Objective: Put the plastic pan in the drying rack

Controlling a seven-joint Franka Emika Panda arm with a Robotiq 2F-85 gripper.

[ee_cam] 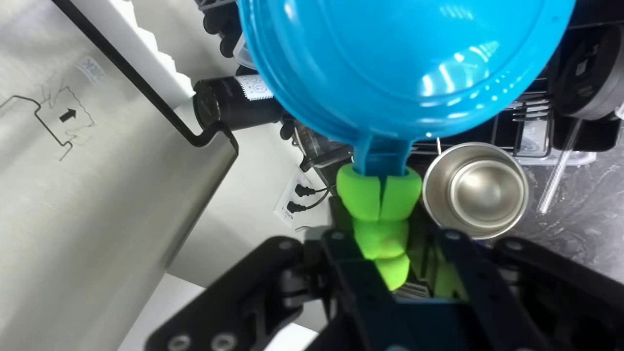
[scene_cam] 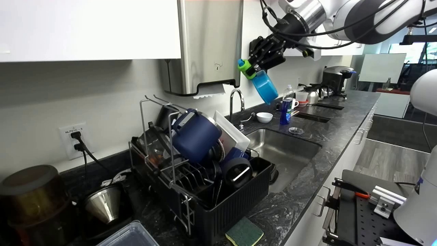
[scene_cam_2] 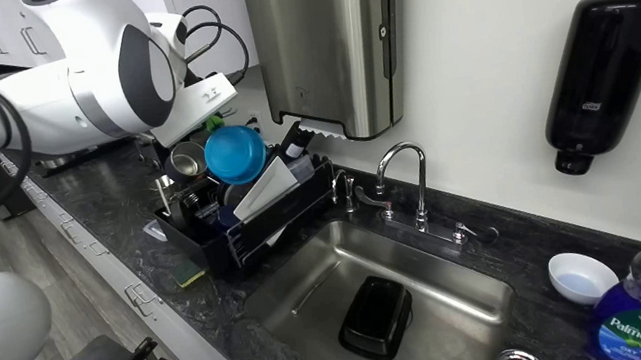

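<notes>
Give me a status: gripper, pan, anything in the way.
Gripper shut on plastic pan by its green handle. Pan aloft, not yet in drying rack. Rack crowded: navy pot, white dish may limit space.

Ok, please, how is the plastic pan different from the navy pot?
Colour: the plastic pan is bright cyan with a green handle; the navy pot is dark blue outside.
Place: the claw holds the pan in the air; the pot rests in the drying rack.
Depth: the pan is shallower than the pot.
Each is round, with a handle.
</notes>
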